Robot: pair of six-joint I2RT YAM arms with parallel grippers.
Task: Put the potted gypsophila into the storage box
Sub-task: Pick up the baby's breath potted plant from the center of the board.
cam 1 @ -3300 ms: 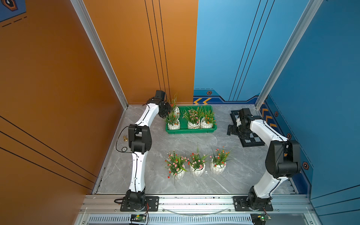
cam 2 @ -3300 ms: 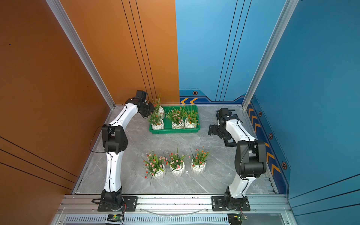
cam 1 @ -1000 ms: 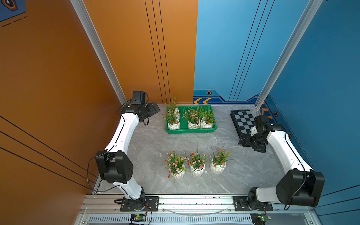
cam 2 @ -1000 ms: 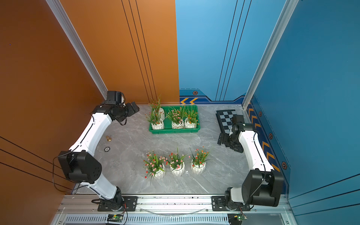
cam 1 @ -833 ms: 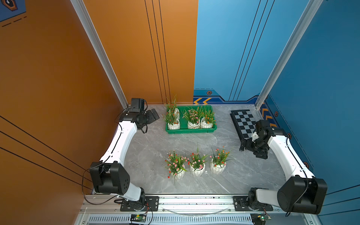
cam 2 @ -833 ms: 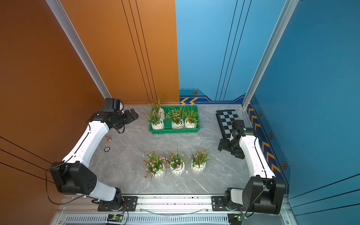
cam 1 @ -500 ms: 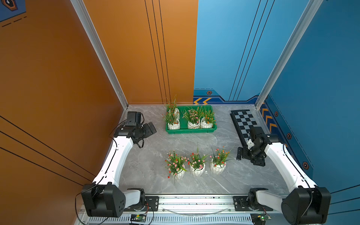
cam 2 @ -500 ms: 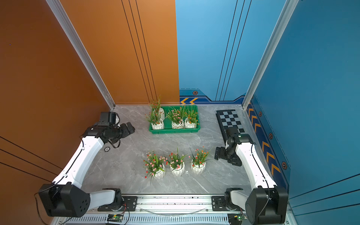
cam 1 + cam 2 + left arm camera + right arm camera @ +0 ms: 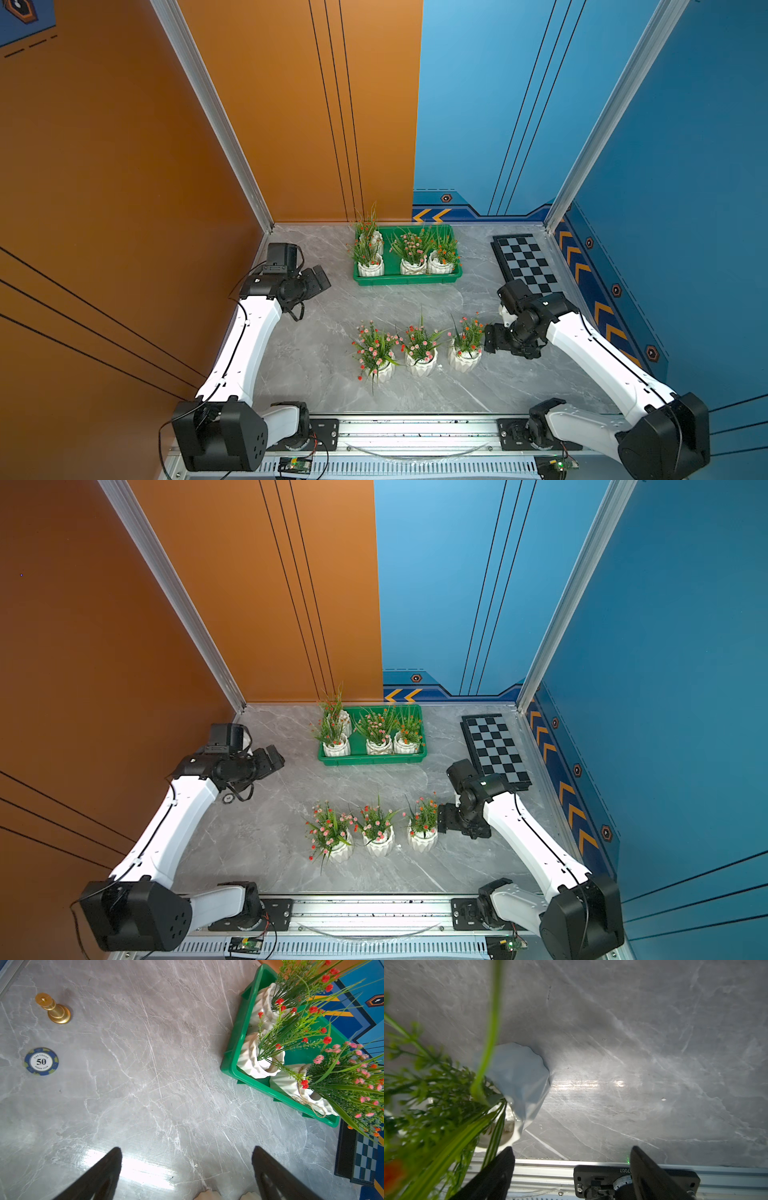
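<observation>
The green storage box (image 9: pixel 407 279) (image 9: pixel 372 762) stands at the back with several potted gypsophila in it, seen close in the left wrist view (image 9: pixel 256 1059). In both top views three more pots stand in a row on the table: left (image 9: pixel 380 371), middle (image 9: pixel 420 362) and right (image 9: pixel 464 360) (image 9: pixel 422 839). My right gripper (image 9: pixel 490 338) (image 9: pixel 442 817) hangs open just right of the right pot. That pot (image 9: pixel 521 1076) lies beside one finger, not between the jaws (image 9: pixel 571 1151). My left gripper (image 9: pixel 320 277) (image 9: pixel 187 1151) is open and empty, left of the box.
A black-and-white chequered board (image 9: pixel 525 262) (image 9: pixel 494 746) lies at the back right, behind the right arm. A gold chess piece (image 9: pixel 55 1009) and a poker chip (image 9: pixel 41 1061) sit on the marble near the left wall. Walls close in three sides.
The left gripper has drawn back from the box's left end toward the left wall. The right gripper has come off the chequered board, forward and down to the right pot of the front row.
</observation>
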